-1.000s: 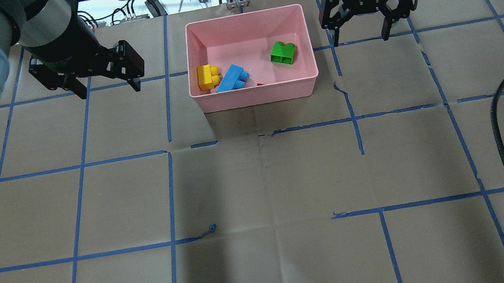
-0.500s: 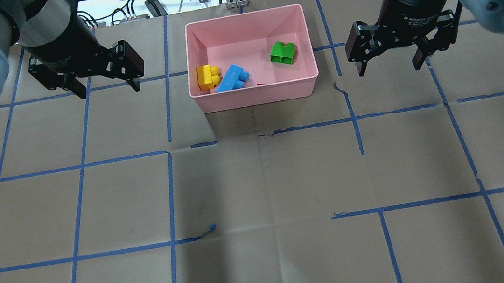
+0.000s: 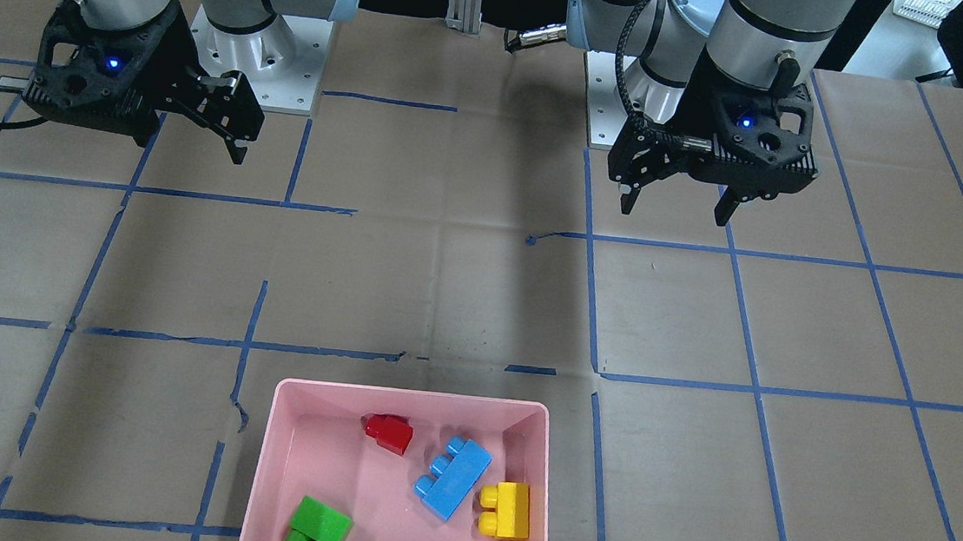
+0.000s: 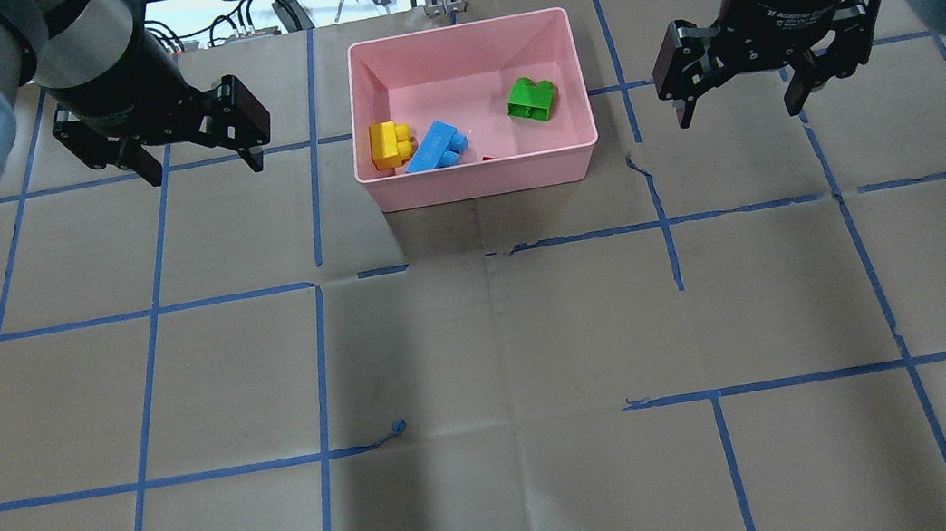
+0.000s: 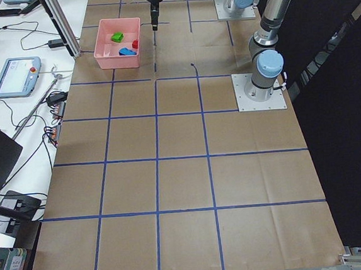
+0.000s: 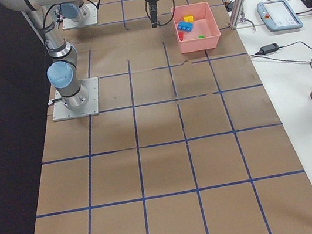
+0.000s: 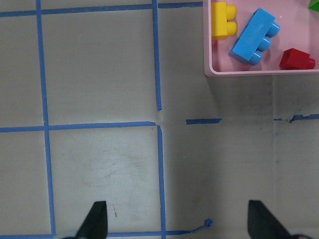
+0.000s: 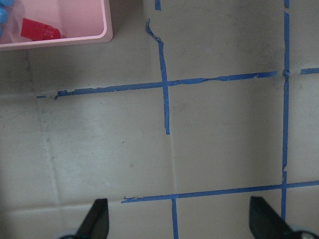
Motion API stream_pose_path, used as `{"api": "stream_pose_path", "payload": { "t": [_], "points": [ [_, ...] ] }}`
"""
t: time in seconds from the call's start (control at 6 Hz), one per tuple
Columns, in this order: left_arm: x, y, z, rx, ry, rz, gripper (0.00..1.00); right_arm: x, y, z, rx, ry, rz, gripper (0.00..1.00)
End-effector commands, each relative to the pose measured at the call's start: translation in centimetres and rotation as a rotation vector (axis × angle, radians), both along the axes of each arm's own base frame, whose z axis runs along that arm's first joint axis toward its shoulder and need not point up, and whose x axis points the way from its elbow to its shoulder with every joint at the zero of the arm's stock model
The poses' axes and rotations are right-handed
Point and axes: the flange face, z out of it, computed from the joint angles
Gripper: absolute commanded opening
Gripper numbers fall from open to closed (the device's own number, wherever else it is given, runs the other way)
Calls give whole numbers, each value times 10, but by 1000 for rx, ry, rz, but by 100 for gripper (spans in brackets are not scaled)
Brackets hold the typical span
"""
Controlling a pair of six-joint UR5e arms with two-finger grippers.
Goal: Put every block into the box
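The only writing that can be made out is a line of small white lettering on the black body of the right gripper [image 4: 738, 113], seen from overhead at the far right of the table [image 4: 484, 346]. It appears to read "2F Adaptive Gripper". A shorter line beneath it is too small to read, as is the teach pendant [image 6: 279, 14] screen.

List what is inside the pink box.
The pink box holds a green block, red block, light-blue block and yellow block. Overhead, its near wall hides most of the red one.
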Motion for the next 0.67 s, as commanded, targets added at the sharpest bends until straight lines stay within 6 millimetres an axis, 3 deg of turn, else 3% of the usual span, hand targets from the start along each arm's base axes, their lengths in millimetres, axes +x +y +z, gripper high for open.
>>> {"api": "stream_pose_path", "payload": {
  "t": [0.0,0.5],
  "points": [
    [0,0,0,1,0,0,99,1,4,-3,33,0,1,100],
    [0,0,0,1,0,0,99,1,3,-4,30,-4,1,100]
  ]
}}
